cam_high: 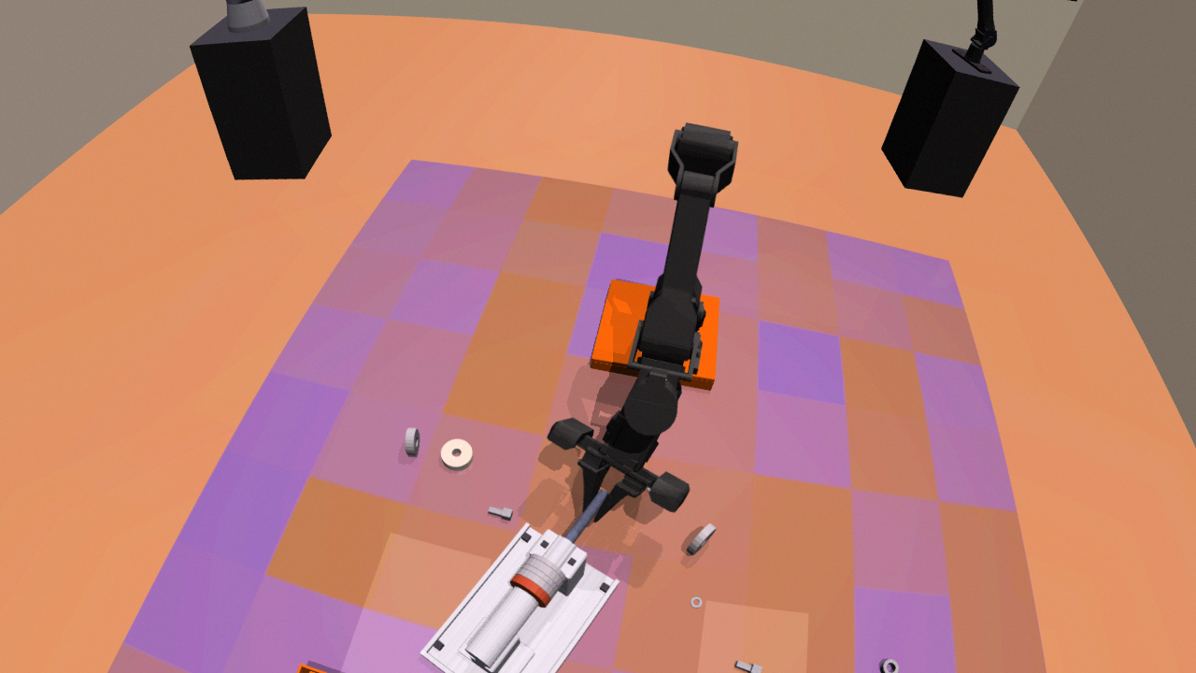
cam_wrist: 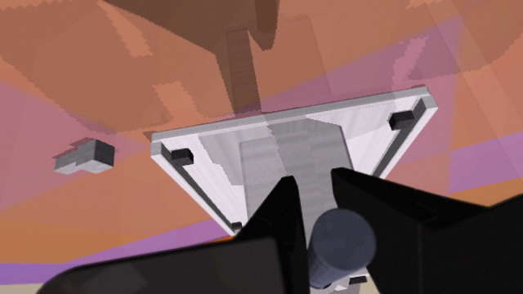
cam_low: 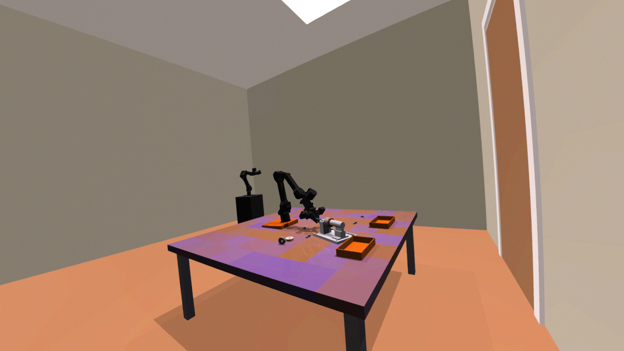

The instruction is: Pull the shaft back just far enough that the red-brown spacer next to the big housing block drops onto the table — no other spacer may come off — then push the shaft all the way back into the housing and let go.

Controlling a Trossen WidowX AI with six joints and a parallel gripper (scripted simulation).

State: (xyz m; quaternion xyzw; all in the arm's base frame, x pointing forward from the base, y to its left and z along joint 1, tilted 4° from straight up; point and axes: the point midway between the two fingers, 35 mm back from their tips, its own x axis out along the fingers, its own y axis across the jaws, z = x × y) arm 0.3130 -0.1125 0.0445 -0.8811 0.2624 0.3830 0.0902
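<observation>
The blue-grey shaft (cam_high: 585,516) (cam_wrist: 343,241) sticks out of the small bearing block (cam_high: 555,549) towards my gripper. My gripper (cam_high: 598,500) (cam_wrist: 313,184) is shut on the shaft near its free end. The red-brown spacer (cam_high: 531,589) (cam_low: 327,221) sits in line between light grey spacers (cam_high: 543,570) and the big white cylindrical housing (cam_high: 504,623) (cam_low: 337,224). It is upright and touches the housing's end, as far as I can tell. The part of the shaft inside the spacers is hidden. All stand on a white base plate (cam_high: 451,623) (cam_wrist: 368,143).
A grey ring (cam_high: 412,441) and a cream disc (cam_high: 456,453) lie left of the arm. A bolt (cam_high: 500,512) (cam_wrist: 86,157) lies beside the plate. Another ring (cam_high: 701,538) leans to the right. Orange trays (cam_low: 355,247) (cam_low: 382,221) stand beyond the fixture.
</observation>
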